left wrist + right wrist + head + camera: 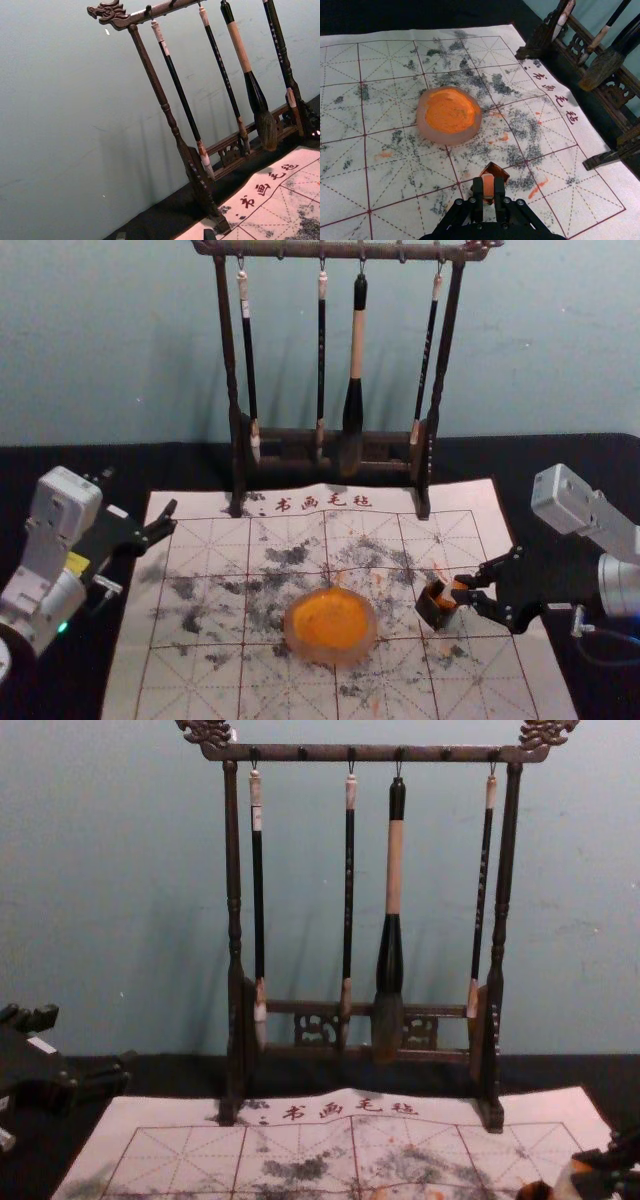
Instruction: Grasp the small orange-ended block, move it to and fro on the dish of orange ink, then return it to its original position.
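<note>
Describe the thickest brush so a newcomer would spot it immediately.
At the mat's far edge stands a dark rack, hung with three slim brushes and one thick brush. In the chest view, the thick brush is third from the left. Only it has a pale wooden grip above a bulging black section and a broad tuft.

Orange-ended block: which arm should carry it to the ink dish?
Right, I'd say. The right pincer has the block between its fingers, near the ink dish; the left pincer hangs open by the mat's left edge, farther from both.
</note>
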`<action>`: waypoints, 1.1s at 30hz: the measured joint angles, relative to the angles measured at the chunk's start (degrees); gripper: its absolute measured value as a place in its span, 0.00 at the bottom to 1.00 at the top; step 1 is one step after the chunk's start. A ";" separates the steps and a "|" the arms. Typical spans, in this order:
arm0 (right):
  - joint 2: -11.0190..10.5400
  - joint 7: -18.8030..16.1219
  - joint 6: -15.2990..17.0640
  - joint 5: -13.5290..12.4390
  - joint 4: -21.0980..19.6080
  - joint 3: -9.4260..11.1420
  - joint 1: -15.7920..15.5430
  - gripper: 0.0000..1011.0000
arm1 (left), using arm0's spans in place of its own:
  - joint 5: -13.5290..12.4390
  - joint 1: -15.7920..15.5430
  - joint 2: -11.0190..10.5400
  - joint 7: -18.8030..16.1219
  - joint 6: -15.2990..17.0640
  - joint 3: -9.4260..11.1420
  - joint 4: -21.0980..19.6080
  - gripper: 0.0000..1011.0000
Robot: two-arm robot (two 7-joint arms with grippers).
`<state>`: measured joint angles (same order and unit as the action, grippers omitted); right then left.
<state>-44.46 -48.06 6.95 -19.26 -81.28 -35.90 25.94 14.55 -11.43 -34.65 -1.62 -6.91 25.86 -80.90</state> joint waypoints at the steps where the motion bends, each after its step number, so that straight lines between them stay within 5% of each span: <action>1: 0.04 -0.02 0.02 0.05 0.07 -0.06 0.06 0.10 | 0.00 0.00 0.00 0.00 0.00 0.00 0.00 0.99; 33: 0.43 -0.23 0.32 0.77 0.69 -0.69 0.68 0.10 | 0.00 0.00 0.00 0.00 0.00 0.00 0.00 0.99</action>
<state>-44.04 -48.29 7.28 -18.49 -80.58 -36.59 26.62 14.55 -11.43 -34.65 -1.62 -6.91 25.86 -80.90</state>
